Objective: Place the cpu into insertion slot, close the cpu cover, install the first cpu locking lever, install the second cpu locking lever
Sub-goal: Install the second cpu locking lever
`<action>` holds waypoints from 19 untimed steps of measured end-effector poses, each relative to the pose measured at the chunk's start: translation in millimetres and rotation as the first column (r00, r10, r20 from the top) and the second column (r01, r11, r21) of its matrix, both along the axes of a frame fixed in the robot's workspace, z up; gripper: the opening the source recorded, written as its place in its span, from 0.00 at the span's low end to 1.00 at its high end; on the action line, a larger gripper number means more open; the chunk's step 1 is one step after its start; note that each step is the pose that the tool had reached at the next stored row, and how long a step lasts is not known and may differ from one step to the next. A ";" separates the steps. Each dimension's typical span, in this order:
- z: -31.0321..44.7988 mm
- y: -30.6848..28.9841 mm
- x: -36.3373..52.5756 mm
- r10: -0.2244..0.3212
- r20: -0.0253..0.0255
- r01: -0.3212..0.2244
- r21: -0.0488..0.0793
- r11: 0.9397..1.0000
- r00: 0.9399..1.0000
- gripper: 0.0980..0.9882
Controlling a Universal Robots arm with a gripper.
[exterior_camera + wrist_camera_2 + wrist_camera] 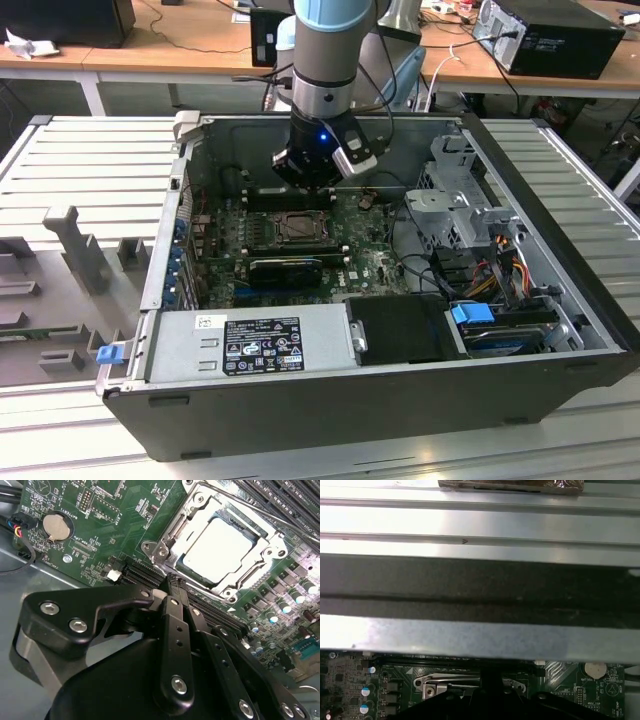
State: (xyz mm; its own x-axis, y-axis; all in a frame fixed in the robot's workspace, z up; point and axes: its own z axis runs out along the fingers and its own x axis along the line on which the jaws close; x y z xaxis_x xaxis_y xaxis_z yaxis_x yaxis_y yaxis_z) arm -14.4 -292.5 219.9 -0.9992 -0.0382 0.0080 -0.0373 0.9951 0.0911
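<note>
Exterior view: even, bright room light, soft shadows. Case (pixel 420 400) interior is darker than the ribbed surface (pixel 90 170) around it; the arm (pixel 325 70) shades the board beneath. Small blue LED glow on the wrist (pixel 322 137). Slightly soft overall, mild compression.

Second wrist view: cpu (pixel 220 545) face blows out to near white, strong glare, detail lost. Cover (pixel 260 555) edges also hot. Board (pixel 100 525) is sharp; the hand (pixel 172 587) in the foreground is dark and a little soft.

First wrist view: bright bands wash out across the metal rails (pixel 480 525), a dark band between them. Blurry close up; the board strip is dim.
</note>
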 end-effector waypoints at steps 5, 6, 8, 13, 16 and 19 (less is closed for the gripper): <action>0.0 -5.0 0.1 0.000 0.000 0.000 0.000 1.000 1.000 0.01; 0.0 -5.7 0.0 0.000 0.000 0.000 0.000 1.000 1.000 0.01; 0.0 -7.1 0.1 0.000 0.000 0.000 0.000 1.000 1.000 0.01; 0.0 -10.4 0.0 0.000 0.000 0.000 0.000 1.000 1.000 0.01; 0.8 -10.9 0.0 0.000 0.000 0.000 0.000 1.000 1.000 0.01; 6.0 -10.9 0.1 0.000 0.000 0.000 0.000 1.000 1.000 0.01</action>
State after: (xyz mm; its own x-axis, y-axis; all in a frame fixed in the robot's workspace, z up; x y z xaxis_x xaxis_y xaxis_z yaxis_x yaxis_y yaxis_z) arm -14.4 -303.4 225.9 -0.9992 -0.0381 0.0080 -0.0372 0.9952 0.0910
